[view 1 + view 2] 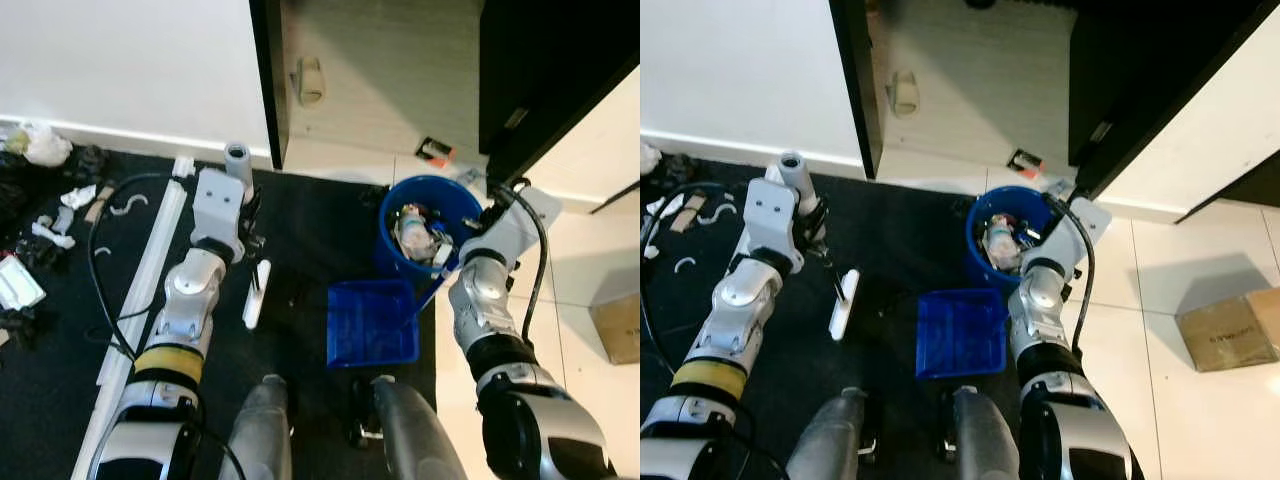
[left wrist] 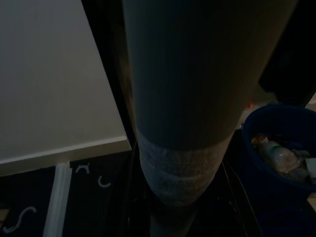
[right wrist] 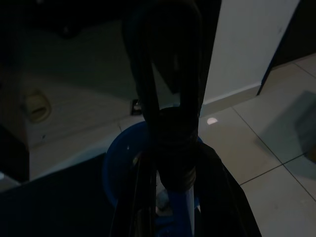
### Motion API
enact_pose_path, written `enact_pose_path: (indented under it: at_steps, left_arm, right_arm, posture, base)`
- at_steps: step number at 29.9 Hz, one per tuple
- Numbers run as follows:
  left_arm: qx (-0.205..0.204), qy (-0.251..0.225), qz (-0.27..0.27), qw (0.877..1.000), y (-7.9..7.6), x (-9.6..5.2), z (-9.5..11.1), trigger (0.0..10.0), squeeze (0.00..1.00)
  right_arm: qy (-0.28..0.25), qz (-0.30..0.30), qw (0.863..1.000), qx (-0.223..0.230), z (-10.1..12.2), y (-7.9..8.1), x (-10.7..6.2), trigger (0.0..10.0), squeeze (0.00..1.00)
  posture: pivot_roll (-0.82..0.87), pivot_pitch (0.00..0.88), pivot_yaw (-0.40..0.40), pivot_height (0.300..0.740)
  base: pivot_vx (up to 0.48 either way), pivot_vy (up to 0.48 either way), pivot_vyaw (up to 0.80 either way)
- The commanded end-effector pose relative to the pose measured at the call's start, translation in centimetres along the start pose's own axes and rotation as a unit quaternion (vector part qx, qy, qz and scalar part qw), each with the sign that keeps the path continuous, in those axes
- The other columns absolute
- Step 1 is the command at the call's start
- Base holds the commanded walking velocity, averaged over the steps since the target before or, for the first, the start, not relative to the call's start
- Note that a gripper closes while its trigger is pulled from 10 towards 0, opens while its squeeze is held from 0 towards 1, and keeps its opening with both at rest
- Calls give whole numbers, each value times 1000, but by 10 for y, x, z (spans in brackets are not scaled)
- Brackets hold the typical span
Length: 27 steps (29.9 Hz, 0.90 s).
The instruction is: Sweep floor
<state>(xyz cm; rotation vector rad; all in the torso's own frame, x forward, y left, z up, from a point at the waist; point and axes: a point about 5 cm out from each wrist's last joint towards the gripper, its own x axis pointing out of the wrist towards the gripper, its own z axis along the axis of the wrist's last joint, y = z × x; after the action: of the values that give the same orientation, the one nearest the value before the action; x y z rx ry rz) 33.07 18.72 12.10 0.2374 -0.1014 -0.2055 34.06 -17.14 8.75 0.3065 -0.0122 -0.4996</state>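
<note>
Nearest the robot's own legs, on the dark mat [image 1: 60,380], a blue dustpan [image 1: 372,323] lies flat by the mat's right edge, where the mat meets the pale tiled floor [image 1: 1180,400]. Its blue handle [image 1: 436,283] rises up to the right hand [image 1: 462,248], which is closed around it; the right wrist view shows the black fingers [image 3: 168,98] clamped on the blue stem. Held this way, the pan sits low and level, ready to take what gets swept toward it, and right next to where it would be emptied.

Across the mat, the left hand [image 1: 243,210] is wrapped round a grey broom handle [image 1: 237,158], which stands nearly upright; the left wrist view shows that thick grey tube [image 2: 192,98] running straight up along the hand. A white broom head [image 1: 257,293] rests on the mat below it, to the left of the pan, so a short stroke would likely push debris to the pan.

Just beyond the dustpan stands a blue bin [image 1: 400,205], already holding bottles and wrappers, touching or nearly touching the pan's far edge. A long white strip [image 1: 150,270] lies along the mat to the left, with scattered litter [image 1: 45,145] at the mat's far left corner, not yet swept. Farther off, a wall and a dark door frame [image 1: 268,80] close the scene.
</note>
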Motion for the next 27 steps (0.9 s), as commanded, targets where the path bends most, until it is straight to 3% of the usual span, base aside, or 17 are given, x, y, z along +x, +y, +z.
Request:
enact_pose_path:
  at_steps: [1, 12, 17, 27]
  left_arm:
    - [6, -22, -5, 1000, 2, 1, 7, 10000, 0]
    - [0, -51, -4, 999, 6, 6, 19, 10000, 0]
    - [9, -53, -30, 998, 1, 8, 19, 10000, 0]
    - [14, -51, -40, 998, -2, 12, 19, 10000, 0]
  right_arm:
    - [-6, -6, 1000, 25, -1, 2, -3, 10000, 0]
    - [-74, 9, 996, 40, 22, 16, 3, 10000, 0]
    - [-93, 12, 994, 50, 30, 19, 4, 10000, 0]
    - [-119, 16, 993, -5, 27, 14, 0, 10000, 0]
  posture:
    - [33, 310, -70, 740]
    - [32, 316, -70, 740]
    - [18, 318, -72, 740]
    - [12, 308, -67, 740]
  base:
    - [0, 0, 0]
    - [0, 0, 0]
    - [0, 0, 0]
    - [0, 0, 0]
